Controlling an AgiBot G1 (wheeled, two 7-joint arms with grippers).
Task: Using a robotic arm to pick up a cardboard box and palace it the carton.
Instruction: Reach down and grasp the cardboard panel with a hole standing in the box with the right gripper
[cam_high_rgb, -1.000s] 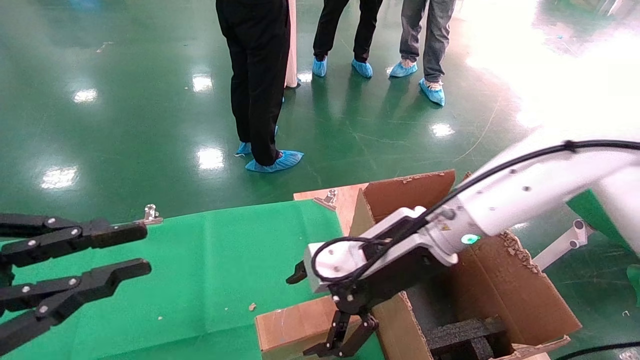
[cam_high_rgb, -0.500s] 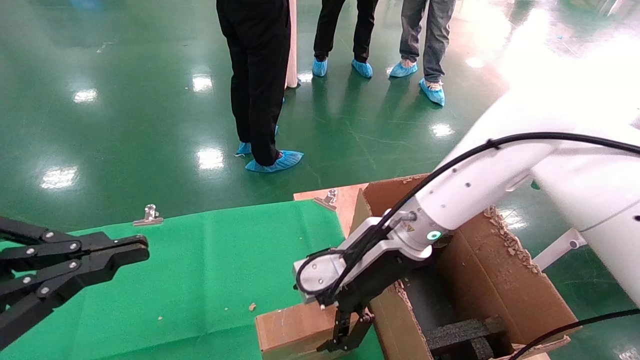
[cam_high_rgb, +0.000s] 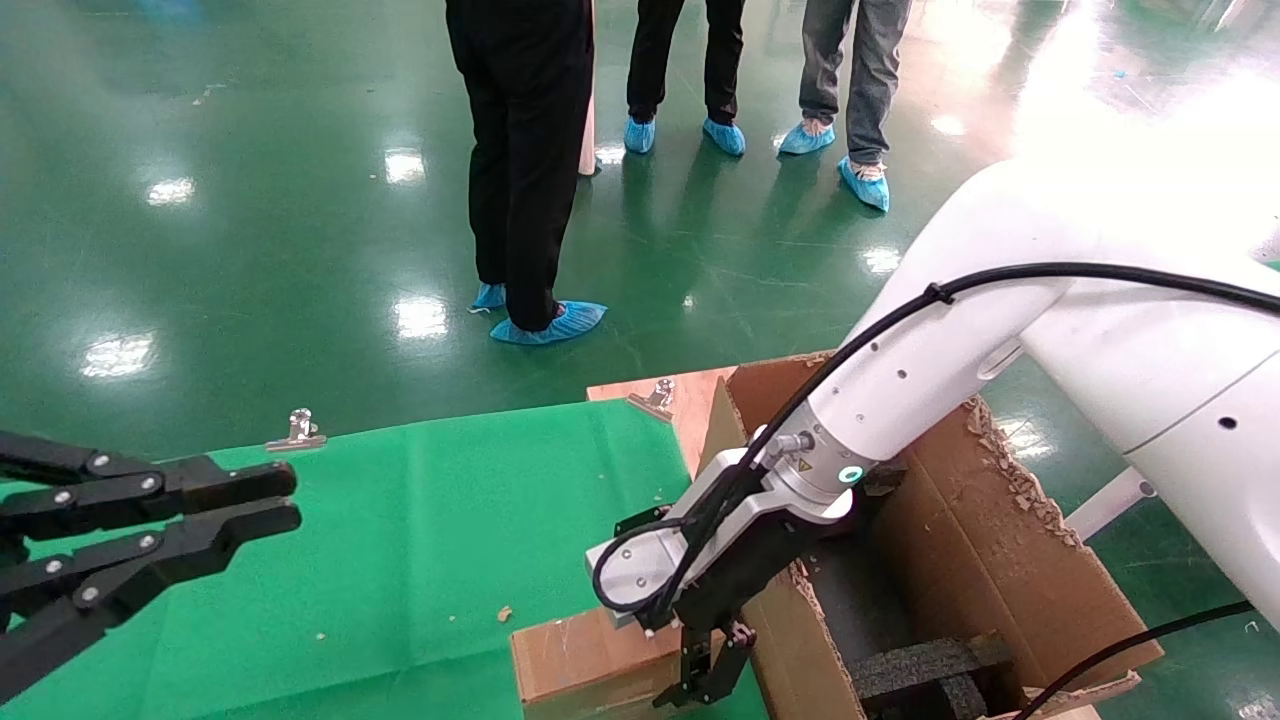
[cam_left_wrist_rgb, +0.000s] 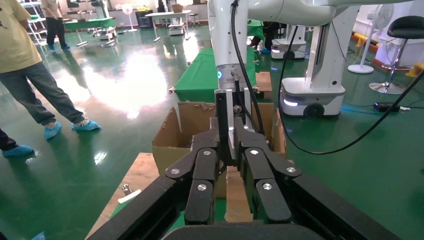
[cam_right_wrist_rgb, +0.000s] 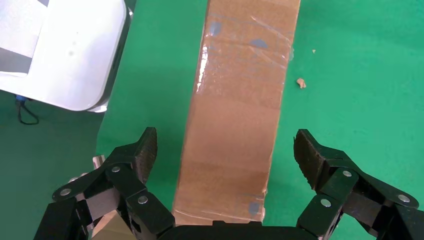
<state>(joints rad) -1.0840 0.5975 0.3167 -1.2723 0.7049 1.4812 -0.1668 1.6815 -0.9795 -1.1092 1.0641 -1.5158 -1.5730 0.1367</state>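
Cardboard box (cam_high_rgb: 585, 660): lies flat on the green cloth (cam_high_rgb: 420, 540), close beside the carton (cam_high_rgb: 1000, 570); its near end is cut off by the head view's lower edge.
My right gripper (cam_right_wrist_rgb: 225, 155): released, jaws spread wide on either side of the cardboard box (cam_right_wrist_rgb: 240, 115), fingertips (cam_right_wrist_rgb: 145, 150) clear of its sides; nothing grasped.
Same gripper, head view (cam_high_rgb: 705, 680): low over the box's right end, its tips at the frame's bottom edge and hard to make out.
My right arm (cam_high_rgb: 930, 370): white, with a black cable, reaching across and hiding part of the carton.
Carton interior: mostly hidden by my arm; a black foam block (cam_high_rgb: 920, 670) shows at the bottom.
My left gripper (cam_high_rgb: 285, 500): hangs over the cloth's left side, well apart from the box, jaws nearly together, holding nothing.
Bystanders (cam_high_rgb: 530, 150): mostly legs show.
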